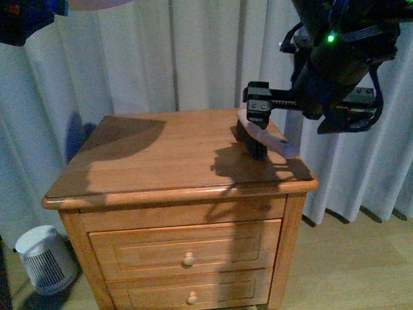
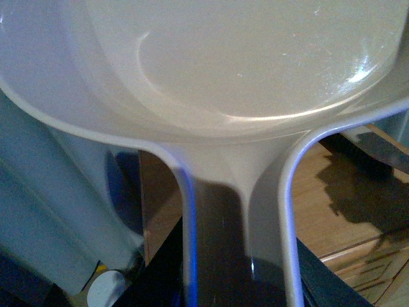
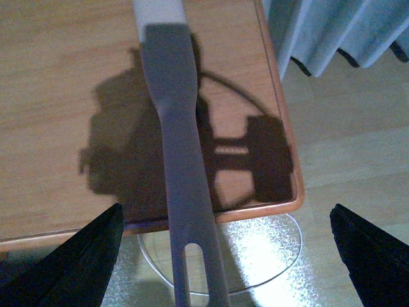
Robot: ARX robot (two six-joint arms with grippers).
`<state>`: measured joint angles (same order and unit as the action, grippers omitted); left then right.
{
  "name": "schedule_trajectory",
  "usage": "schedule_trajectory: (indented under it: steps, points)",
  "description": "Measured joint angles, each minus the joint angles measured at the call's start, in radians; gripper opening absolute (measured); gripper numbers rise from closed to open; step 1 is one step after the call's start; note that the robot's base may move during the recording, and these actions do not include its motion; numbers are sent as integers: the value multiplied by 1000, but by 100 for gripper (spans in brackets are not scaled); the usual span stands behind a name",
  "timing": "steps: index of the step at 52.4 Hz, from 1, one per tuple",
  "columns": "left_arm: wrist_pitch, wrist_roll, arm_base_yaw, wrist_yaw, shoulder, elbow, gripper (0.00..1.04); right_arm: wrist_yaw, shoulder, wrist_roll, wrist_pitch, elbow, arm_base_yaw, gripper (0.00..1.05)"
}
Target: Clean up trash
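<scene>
Beige dustpan (image 2: 243, 70) plastic fills the left wrist view. Its handle runs down between the dark fingers of the left gripper (image 2: 236, 284), which looks clamped on it, holding the pan in the air off the nightstand's corner.

The trash, a crumpled white paper wad, shows in none of the three views. It is not on the visible part of the pan, nor on the wooden top as the front view shows it, nor on the strip of floor in the right wrist view. Where it sits now I cannot tell.

Next to matter is the brush (image 1: 253, 139). Its dark head is down on the nightstand (image 1: 161, 155) near the right rear of the top, with its pale handle pointing toward the front right corner. The right gripper (image 3: 225, 214) hangs just above it with its jaws spread wide. The handle passes between the fingers and, as far as I can see, neither touches it.

So the tabletop appears swept bare, which suggests the sweeping step may be over. With the wad unseen, though, I cannot confirm it reached the pan or any bin. If it did not, what is left is to find it, grip the brush, sweep it into the pan and tip it out.

Pale curtains (image 1: 193, 51) hang behind, and a small white grilled appliance (image 1: 44, 258) stands on the floor to the left.
</scene>
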<state>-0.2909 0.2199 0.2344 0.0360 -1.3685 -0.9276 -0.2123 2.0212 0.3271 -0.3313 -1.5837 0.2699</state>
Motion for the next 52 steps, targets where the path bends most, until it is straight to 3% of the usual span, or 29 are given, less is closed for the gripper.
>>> schedule_trajectory:
  steps: [44,52]
  points:
    - [0,0,0,0,0,0,25,-8,183,18,70,-82,19,97]
    - [0,0,0,0,0,0,25,-8,183,21,78,-83,21,75]
